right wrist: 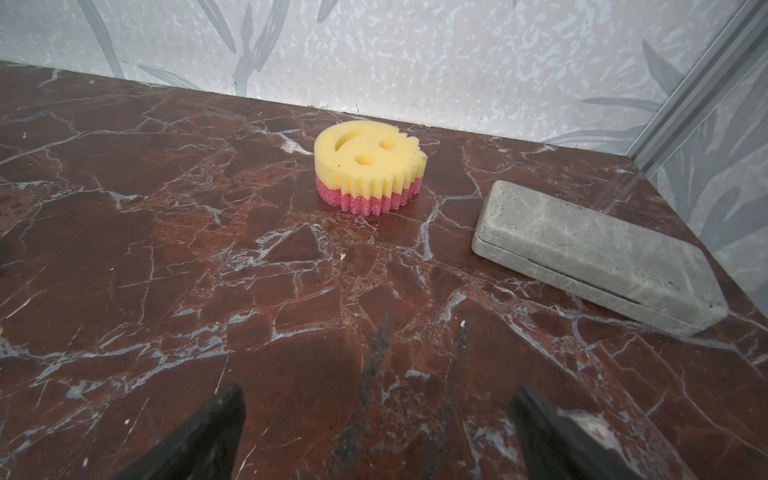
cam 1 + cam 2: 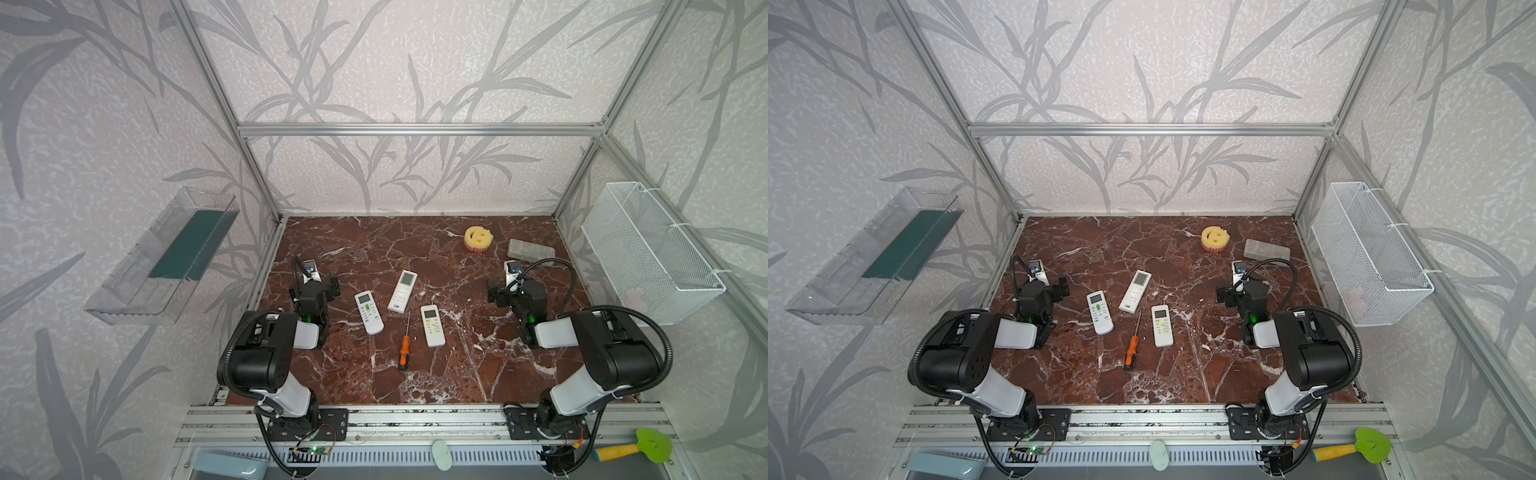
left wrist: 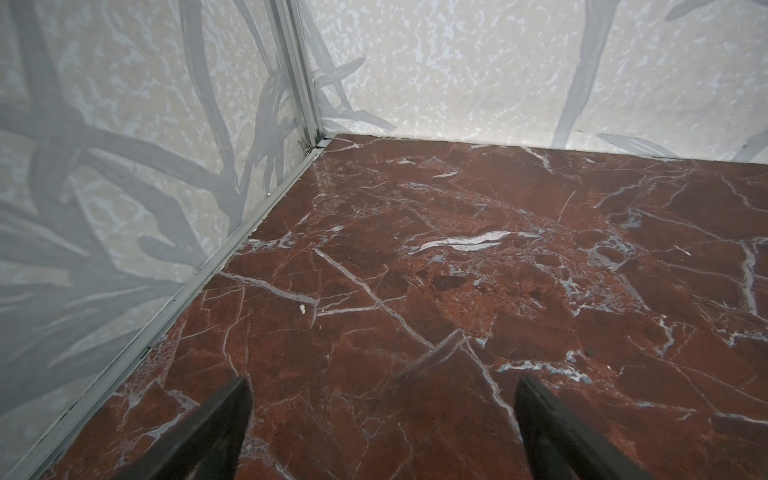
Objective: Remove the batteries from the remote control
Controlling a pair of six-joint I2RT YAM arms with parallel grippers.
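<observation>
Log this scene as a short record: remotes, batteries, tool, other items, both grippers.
remotes: three, white, face up on the table: left remote, middle remote, right remote
batteries: none visible
screwdriver: orange handle, lying between the left remote and the right remote
sponge: yellow over pink, far right of the table
grey case: closed, beside the sponge, not touching it
left gripper: open, empty, over bare table
right gripper: open, empty, facing the sponge and grey case
</observation>
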